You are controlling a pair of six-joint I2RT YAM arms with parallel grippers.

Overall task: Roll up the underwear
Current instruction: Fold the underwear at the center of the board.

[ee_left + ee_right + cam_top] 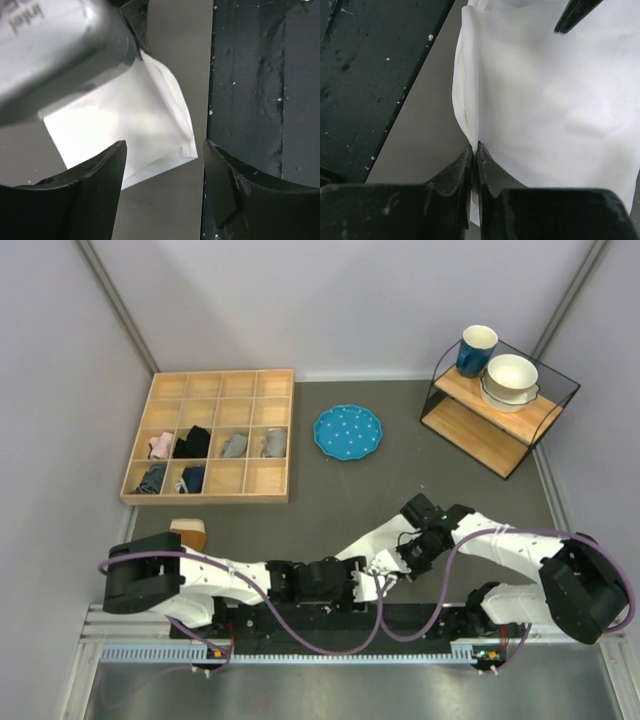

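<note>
At the near edge of the tabletop (400,480), your right tool (474,152) is closed tight on a folded edge of the underwear (545,100), with a thin layer of white cloth caught between the two dark fingers. The cloth rises from that pinch in a soft vertical crease and spreads away to the right. Beside it runs the black base strip (370,75) that carries both arms.

Your left tool (165,150) faces the same garment with its fingers apart. A corner of the white cloth lies in the gap between them, and you cannot tell whether either finger touches it. A grey camera housing (55,50) with printed lettering fills the upper left of the left wrist view, just above the cloth.

From overhead, the two arms meet near the middle, just in front of their bases, and the underwear shows as a white patch between them.

Farther out, a small tan block (188,533) sits at the left. Beyond it, a wooden tray (268,478) holds small cloth bundles (192,442) in several compartments. A blue plate (348,431) lies to its right. In the far right corner, a wire shelf (470,430) carries a blue mug (477,350) and white bowls (511,380).
</note>
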